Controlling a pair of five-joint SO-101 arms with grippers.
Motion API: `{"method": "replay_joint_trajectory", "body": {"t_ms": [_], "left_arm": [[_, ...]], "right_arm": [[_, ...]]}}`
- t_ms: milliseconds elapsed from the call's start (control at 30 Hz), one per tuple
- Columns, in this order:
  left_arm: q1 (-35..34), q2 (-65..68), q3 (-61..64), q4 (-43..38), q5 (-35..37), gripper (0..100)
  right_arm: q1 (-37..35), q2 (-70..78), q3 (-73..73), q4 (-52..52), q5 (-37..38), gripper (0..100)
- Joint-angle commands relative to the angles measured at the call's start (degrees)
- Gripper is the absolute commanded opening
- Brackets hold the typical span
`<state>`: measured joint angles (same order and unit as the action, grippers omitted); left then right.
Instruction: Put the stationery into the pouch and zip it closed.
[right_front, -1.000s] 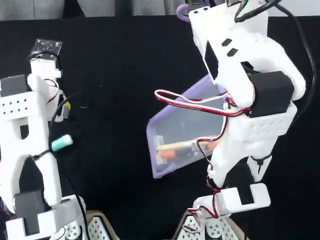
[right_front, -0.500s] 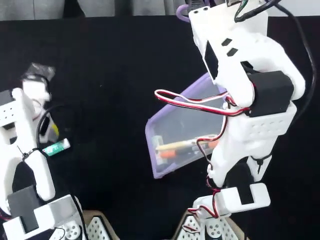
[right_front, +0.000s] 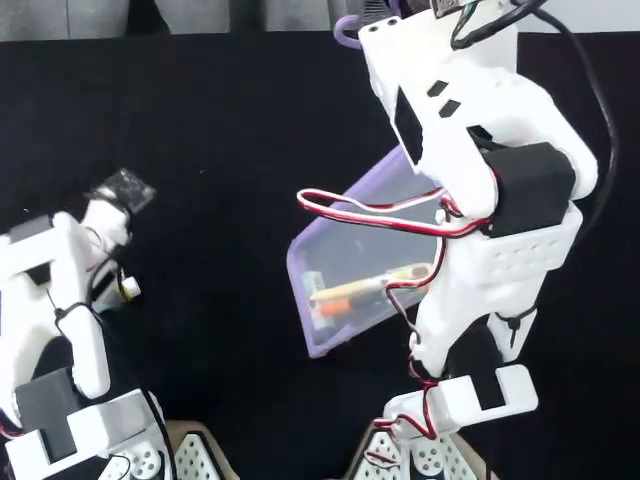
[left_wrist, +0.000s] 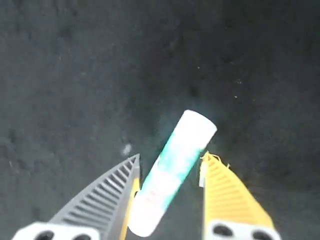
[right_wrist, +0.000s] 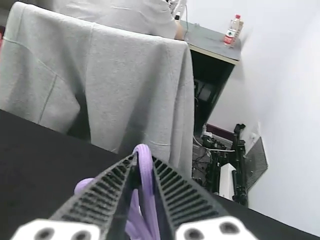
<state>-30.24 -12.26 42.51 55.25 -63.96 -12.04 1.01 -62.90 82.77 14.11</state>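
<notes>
Starting at the left edge of the black worktop (right_front: 220, 150), my left arm (right_front: 55, 290) is bent low over the cloth. Its tool (left_wrist: 170, 157) has both fingers spread apart, one grey and one yellow. Between them lies one white tube with a teal band (left_wrist: 182, 145), flat on the worktop. The yellow finger's tip (left_wrist: 206, 162) is just beside the tube, but I cannot tell whether either finger presses on it. That is the one loose piece of stationery I can count on the cloth.

Towards the middle sits the one pouch (right_front: 360, 250), clear with purple edging, tilted with its lower corner towards the near edge. Inside it I count at least two things: an orange and yellow pen (right_front: 370, 288) and a paler piece beside it (right_front: 315, 283) (they overlap, so I cannot separate more).

On the right, my right arm (right_front: 500, 200) stands tall over the pouch. Its tool (right_wrist: 143, 157) has its black fingers together, clamped on the pouch's purple loop (right_wrist: 142, 150) near the far edge. Beyond that edge hangs one grey garment (right_wrist: 100, 80).
</notes>
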Motion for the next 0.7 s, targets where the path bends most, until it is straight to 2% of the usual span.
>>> {"method": "replay_joint_trajectory", "body": {"t_ms": [0,100,400,567,667], "left_arm": [[0.0,-0.8,5.1,-8.1,-6.4,20],[2.2,-0.8,6.6,-11.4,-5.2,20],[10.6,-0.8,6.4,-12.0,-2.1,20],[10.7,-0.3,6.4,-12.1,-1.8,20],[9.4,-0.3,7.0,-15.0,-1.8,19]], "right_arm": [[-1.9,0.0,0.2,-0.4,-0.2,1.2],[-3.5,0.0,0.2,0.0,-0.2,1.2],[-4.7,0.0,0.2,0.7,-0.2,1.2],[-4.8,0.0,0.2,0.8,-0.2,1.2],[-4.8,0.0,0.2,0.8,-0.2,1.2]]}}
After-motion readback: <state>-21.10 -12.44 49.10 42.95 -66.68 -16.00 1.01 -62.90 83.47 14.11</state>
